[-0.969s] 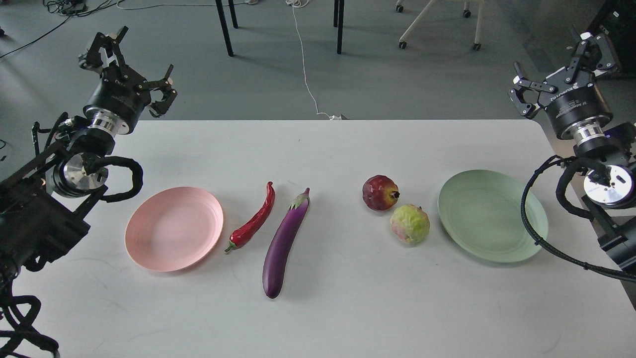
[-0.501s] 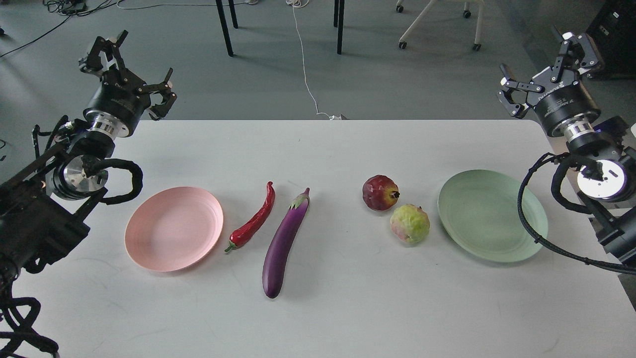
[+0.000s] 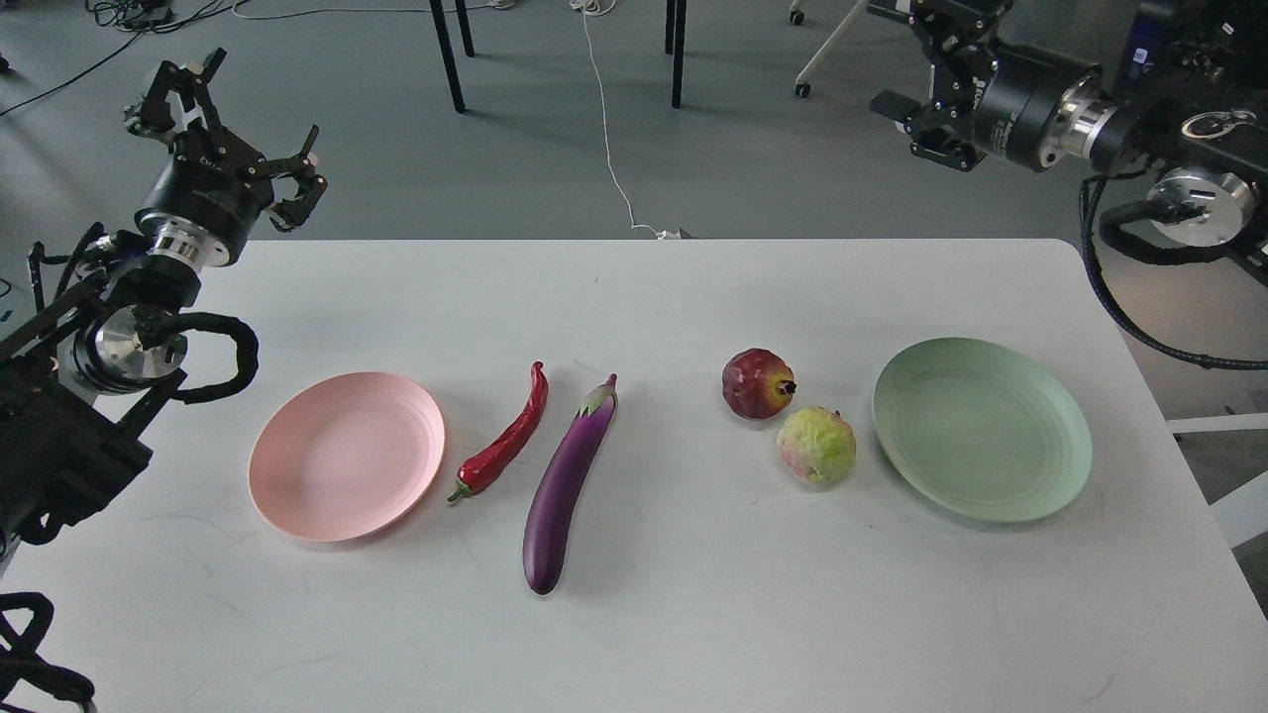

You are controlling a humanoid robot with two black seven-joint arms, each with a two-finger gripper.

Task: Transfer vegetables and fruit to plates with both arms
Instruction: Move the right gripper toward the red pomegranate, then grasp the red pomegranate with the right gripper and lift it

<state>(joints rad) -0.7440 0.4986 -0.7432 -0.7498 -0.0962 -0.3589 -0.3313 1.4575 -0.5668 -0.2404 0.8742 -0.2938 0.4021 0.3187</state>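
Note:
On the white table (image 3: 654, 614), the pale pink plate (image 3: 345, 456) lies at the left and the mint green plate (image 3: 981, 428) at the right, both empty. The red chili (image 3: 505, 436) and the purple eggplant (image 3: 567, 485) lie side by side just right of the pink plate. The dark red pomegranate (image 3: 757, 383) and the yellow-green fruit (image 3: 816, 445) sit just left of the green plate. My left gripper (image 3: 233, 124) is open and empty, raised beyond the table's far left corner. My right gripper (image 3: 906, 74) is open and empty, high beyond the far right edge, pointing left.
Black table legs (image 3: 446, 54) and a second pair (image 3: 676, 50) stand on the grey floor behind the table. A white cable (image 3: 609, 149) runs down to the far edge. A white chair base (image 3: 827, 50) is at the back right.

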